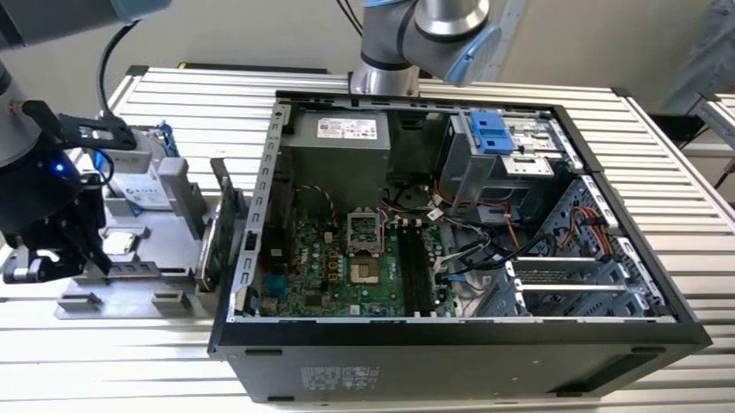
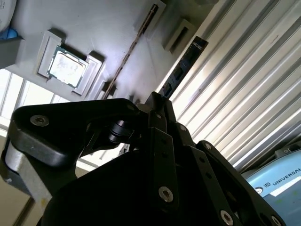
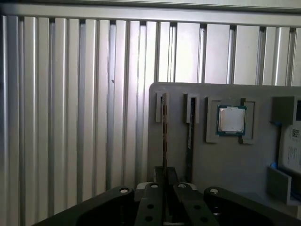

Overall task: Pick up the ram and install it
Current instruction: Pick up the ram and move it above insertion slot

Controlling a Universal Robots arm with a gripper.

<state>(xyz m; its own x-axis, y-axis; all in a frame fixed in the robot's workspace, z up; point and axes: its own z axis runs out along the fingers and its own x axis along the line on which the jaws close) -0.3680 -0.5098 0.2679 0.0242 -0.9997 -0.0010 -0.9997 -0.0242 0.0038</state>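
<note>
Second wrist view: print (image 2: pixel 200 44) on ram (image 2: pixel 181 70) unreadable.

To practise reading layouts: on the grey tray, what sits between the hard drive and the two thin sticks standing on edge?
The square processor chip, seated in its own recess; the first wrist view shows this.

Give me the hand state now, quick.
Hand: at the ram standing in the grey tray; closed.
</note>
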